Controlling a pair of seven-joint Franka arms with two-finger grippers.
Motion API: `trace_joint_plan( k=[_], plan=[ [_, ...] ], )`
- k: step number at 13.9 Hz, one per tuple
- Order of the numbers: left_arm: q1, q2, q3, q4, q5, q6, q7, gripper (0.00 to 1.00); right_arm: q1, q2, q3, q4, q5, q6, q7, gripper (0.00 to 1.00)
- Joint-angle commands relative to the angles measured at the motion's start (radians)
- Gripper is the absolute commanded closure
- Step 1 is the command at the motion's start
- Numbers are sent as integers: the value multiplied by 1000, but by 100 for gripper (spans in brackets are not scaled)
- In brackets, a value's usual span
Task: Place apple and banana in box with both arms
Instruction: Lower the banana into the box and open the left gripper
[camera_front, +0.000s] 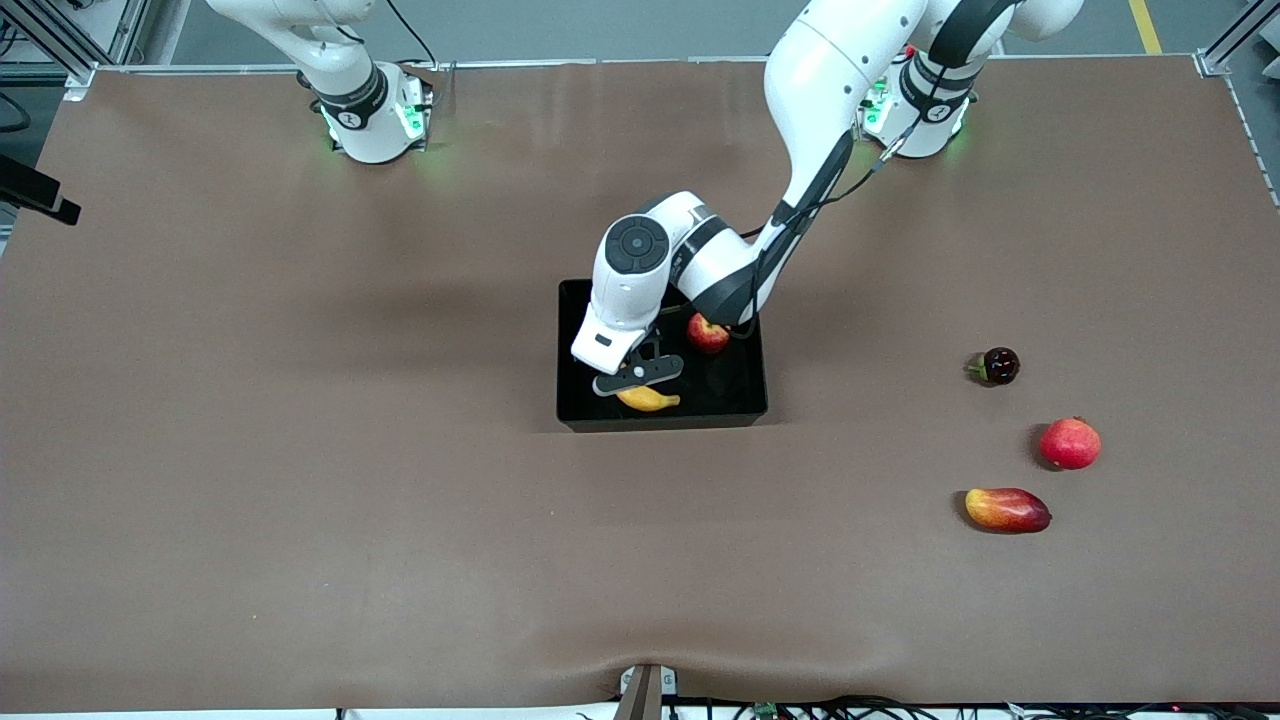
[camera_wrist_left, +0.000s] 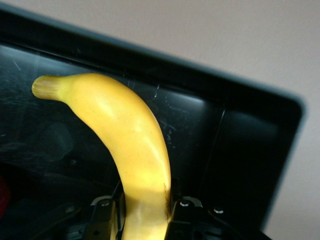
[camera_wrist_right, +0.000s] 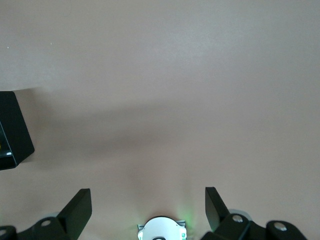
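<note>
The black box (camera_front: 662, 424) sits mid-table. Inside it, toward the robots, lies the red apple (camera_front: 708, 333). My left gripper (camera_front: 640, 378) reaches down into the box and is shut on the yellow banana (camera_front: 648, 399), low over the floor by the wall nearer the front camera. In the left wrist view the banana (camera_wrist_left: 125, 135) curves out from between the fingers (camera_wrist_left: 102, 216) against the box wall (camera_wrist_left: 240, 135). Whether it touches the floor I cannot tell. My right gripper (camera_wrist_right: 147, 197) hangs open and empty over bare table, with a corner of the box (camera_wrist_right: 12, 130) at the edge of its view.
Toward the left arm's end of the table lie a dark round fruit (camera_front: 998, 366), a plain red round fruit (camera_front: 1070, 444) and a red-yellow mango (camera_front: 1007, 510). The right arm's base (camera_front: 375, 120) stands at the table's back edge, and that arm waits up high.
</note>
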Motion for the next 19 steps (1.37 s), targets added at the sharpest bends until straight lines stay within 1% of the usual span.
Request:
trace_joint_plan(
  k=[1,3,6,7,8,9,12,14,15,16,17,19],
  plan=[
    [-21,30,9,19,-3,6,29,100,-23,9,13,17,21,-10,-14,0],
    [-29,46,10,22,-4,12,33,100,-23,9,13,17,21,-10,-14,0],
    [-30,80,10,22,-4,81,24,100,-23,9,13,17,21,-10,-14,0],
    [-29,82,10,22,-4,87,26,87,-23,9,13,17,21,-10,-14,0],
    [-26,82,10,21,-4,87,27,51,-23,9,13,16,21,-10,-14,0],
    [-27,77,12,22,-3,87,22,1,-25,9,13,17,21,-10,-14,0],
    [-23,34,36,25,-1,84,16,0,-25,9,13,16,21,-10,-14,0],
    [-23,-31,85,25,16,75,19,0,-25,9,13,16,21,-10,-14,0],
    [-17,-64,87,24,16,72,16,0,-25,9,13,16,21,-10,-14,0],
    [-12,-94,94,25,13,41,16,0,-25,9,13,16,21,-10,-14,0],
    [3,-140,104,24,13,-17,19,0,-25,9,13,16,21,-10,-14,0],
    [52,-212,104,25,13,-91,25,0,-25,9,13,16,21,-10,-14,0]
  ],
)
